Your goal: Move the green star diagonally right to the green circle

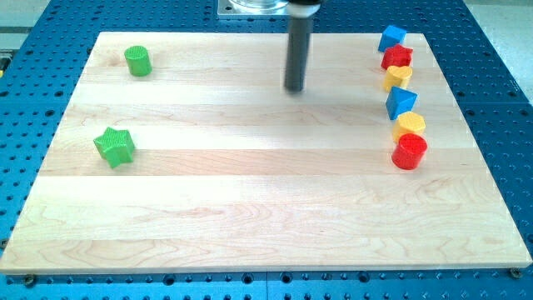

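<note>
The green star point(114, 147) lies on the wooden board point(250, 200) near the view's left edge. The green circle point(138, 61), a short cylinder, stands at the board's top left, above and slightly right of the star. My tip point(295, 88) is moving fast just over the board near the top middle, far to the right of both green blocks and touching no block.
A column of blocks runs down the board's right side: a blue block point(392, 37), a red star point(397, 57), a yellow heart point(398, 77), a blue block point(401, 102), a yellow hexagon point(410, 125) and a red cylinder point(409, 152). A blue perforated table point(500, 83) surrounds the board.
</note>
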Robot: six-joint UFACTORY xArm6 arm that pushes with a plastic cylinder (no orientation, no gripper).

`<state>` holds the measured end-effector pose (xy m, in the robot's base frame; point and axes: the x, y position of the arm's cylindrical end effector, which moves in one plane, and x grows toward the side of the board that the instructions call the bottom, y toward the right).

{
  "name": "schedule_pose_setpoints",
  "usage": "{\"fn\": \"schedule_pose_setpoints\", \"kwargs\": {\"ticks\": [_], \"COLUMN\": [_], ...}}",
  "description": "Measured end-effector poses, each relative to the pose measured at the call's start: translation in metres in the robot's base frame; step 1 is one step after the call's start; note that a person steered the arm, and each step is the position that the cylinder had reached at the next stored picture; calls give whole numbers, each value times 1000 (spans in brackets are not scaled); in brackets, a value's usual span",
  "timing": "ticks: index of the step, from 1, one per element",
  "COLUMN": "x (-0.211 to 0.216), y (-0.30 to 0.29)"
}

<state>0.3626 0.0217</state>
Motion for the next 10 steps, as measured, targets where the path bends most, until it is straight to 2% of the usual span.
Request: {"fn": "schedule_pose_setpoints", "kwargs": {"ticks": [1,2,3,4,5,6,7,8,9,10], "x": [-44,-4,58,64,106,140,164,165,140,150], "y": [-72,-190,-235,-244,-252,-168,-115,-209,-177,-91]}}
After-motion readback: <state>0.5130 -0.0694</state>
